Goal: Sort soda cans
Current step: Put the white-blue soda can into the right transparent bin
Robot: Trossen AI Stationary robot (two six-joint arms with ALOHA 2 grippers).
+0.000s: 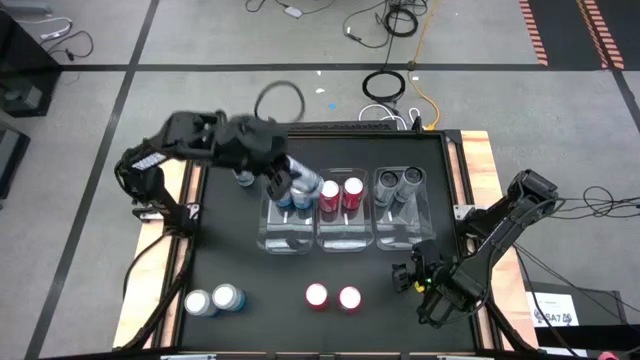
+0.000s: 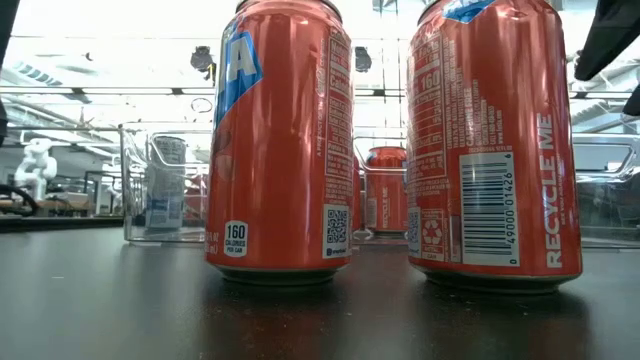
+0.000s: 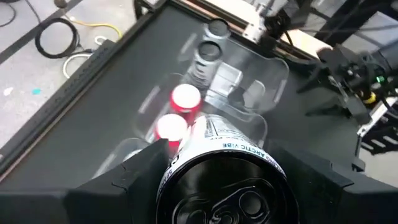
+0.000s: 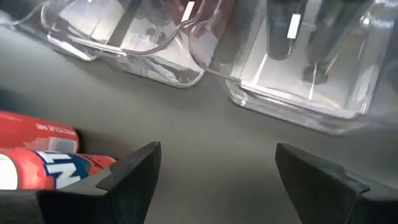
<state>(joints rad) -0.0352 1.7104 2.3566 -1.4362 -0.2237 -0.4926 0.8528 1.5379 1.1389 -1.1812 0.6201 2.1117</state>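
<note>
My left gripper [image 1: 287,181] hangs over the left clear bin [image 1: 284,238], shut on a light blue soda can [image 3: 219,186] whose dark top faces the wrist camera. In the middle bin [image 1: 345,238] stand two red cans [image 1: 341,194]; the right bin [image 1: 400,232] holds two dark cans [image 1: 398,182]. Two light blue cans [image 1: 212,299] and two red cans [image 1: 332,296] stand on the black table near its front edge. To the right of those red cans my right gripper [image 1: 416,273] stands open, with nothing between its fingers. My left gripper pinches the light blue can by its side wall [image 3: 175,160], one finger on each side. The fingers [image 3: 124,183] slant down from the table's left and lie along the can. The can is tilted and lifted clear above the left bin.
A light blue can [image 2: 165,195] shows inside the left bin in the low view. Another bluish can [image 1: 245,178] sits under my left arm, to the left of that bin, by its back corner. The table's wooden rim [image 1: 478,150] runs along the right side, and cables lie on the floor beyond the far edge.
</note>
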